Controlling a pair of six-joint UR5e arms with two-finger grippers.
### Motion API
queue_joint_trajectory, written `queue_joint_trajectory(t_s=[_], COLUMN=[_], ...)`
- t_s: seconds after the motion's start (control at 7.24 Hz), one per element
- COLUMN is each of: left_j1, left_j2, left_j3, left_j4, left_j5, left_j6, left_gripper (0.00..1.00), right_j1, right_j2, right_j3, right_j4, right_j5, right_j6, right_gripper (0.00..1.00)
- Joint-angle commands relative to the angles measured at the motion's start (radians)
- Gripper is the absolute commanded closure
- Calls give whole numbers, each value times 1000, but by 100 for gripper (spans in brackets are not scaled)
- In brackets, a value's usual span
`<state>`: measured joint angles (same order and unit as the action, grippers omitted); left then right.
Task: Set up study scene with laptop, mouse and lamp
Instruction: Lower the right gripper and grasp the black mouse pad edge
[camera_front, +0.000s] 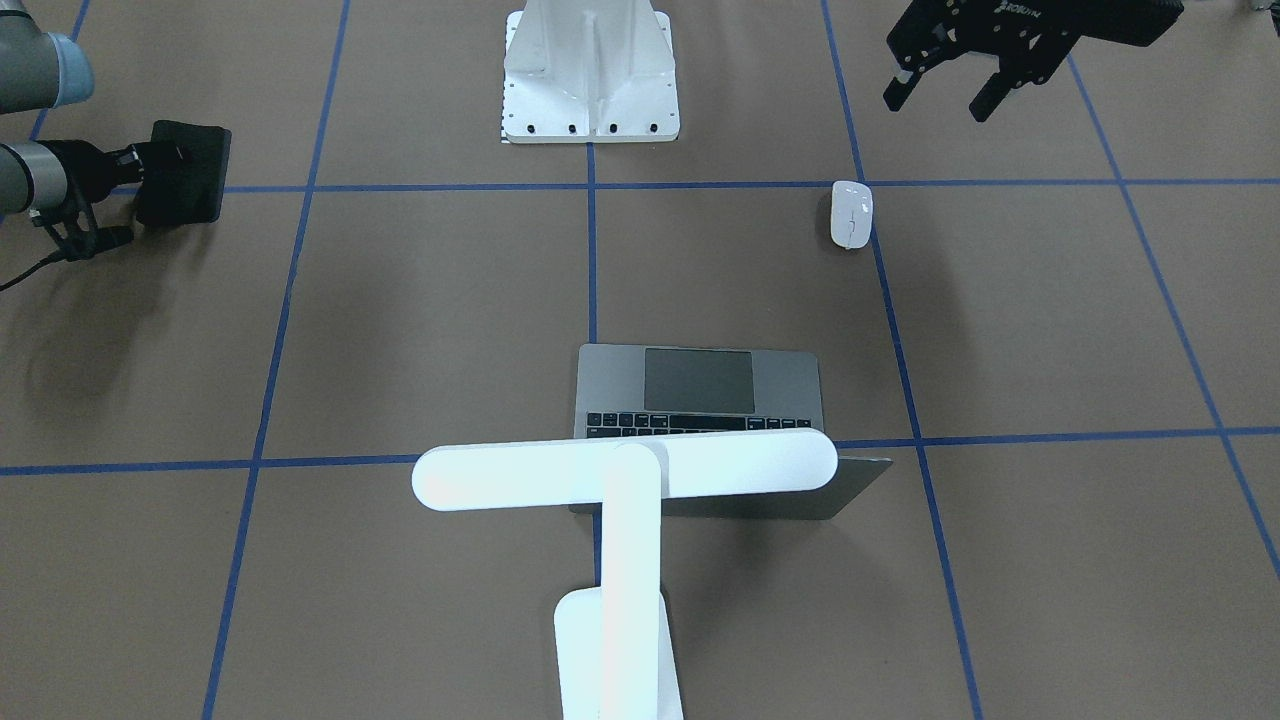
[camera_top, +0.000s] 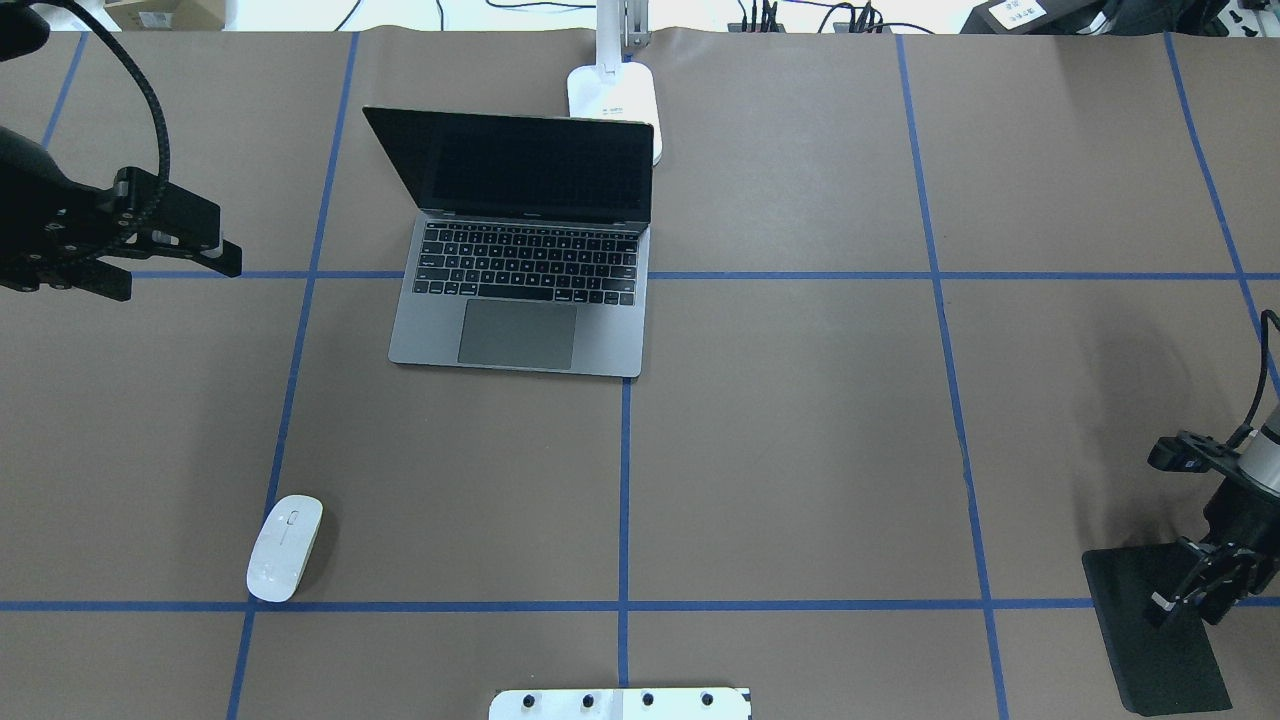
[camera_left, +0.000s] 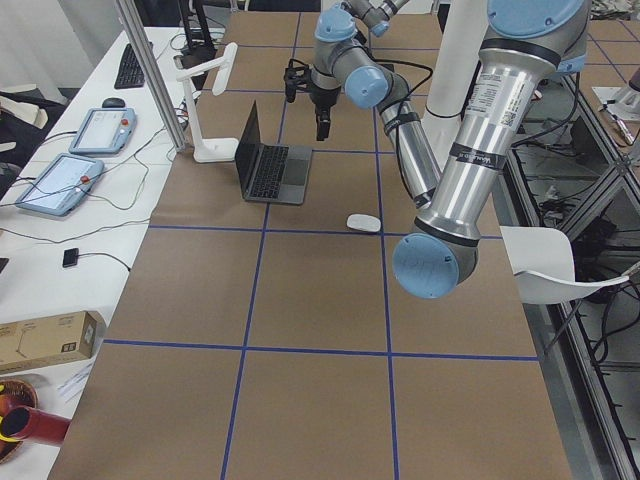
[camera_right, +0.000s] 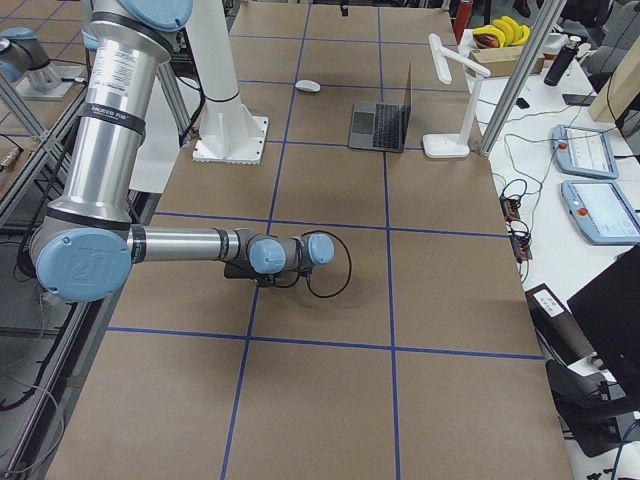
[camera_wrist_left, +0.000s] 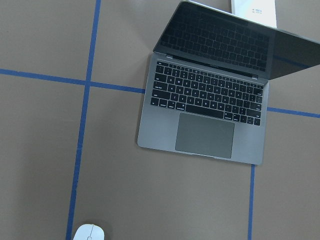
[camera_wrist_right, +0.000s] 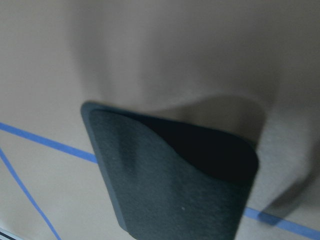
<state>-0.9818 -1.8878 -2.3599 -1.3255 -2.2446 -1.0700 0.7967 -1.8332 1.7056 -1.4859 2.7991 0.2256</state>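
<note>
Black pad (camera_wrist_right: 165, 190): lower frame, one edge raised, not yet pinched by right end effector (camera_top: 1190, 600). Left end effector (camera_front: 940, 100): upper left, fingers spread, empty. Mouse (camera_top: 285, 548): lower left. Laptop (camera_top: 520, 270), lamp (camera_front: 500, 480): centre. Recommended: lay pad flat beside laptop.

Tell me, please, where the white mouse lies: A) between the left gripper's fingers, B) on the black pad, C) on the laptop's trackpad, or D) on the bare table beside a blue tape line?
D: the mouse lies on the table by a blue tape line, apart from the laptop, the open left gripper and the black pad.
</note>
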Motion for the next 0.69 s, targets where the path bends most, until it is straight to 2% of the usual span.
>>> queue_joint_trajectory(t_s=[0.0, 0.14, 0.55], left_j1=[2, 2, 0], left_j2=[1, 1, -1], left_j3=[-1, -1, -2], left_j4=[0, 0, 0], left_j5=[-1, -1, -15], left_j6=[2, 2, 4], left_gripper=[0, 0, 0], right_j1=[-1, 1, 3], right_j2=[-1, -3, 3], right_j3=[0, 9, 49], right_j4=[0, 0, 1], right_j5=[-1, 0, 2], right_j6=[3, 3, 61], right_gripper=[89, 100, 100])
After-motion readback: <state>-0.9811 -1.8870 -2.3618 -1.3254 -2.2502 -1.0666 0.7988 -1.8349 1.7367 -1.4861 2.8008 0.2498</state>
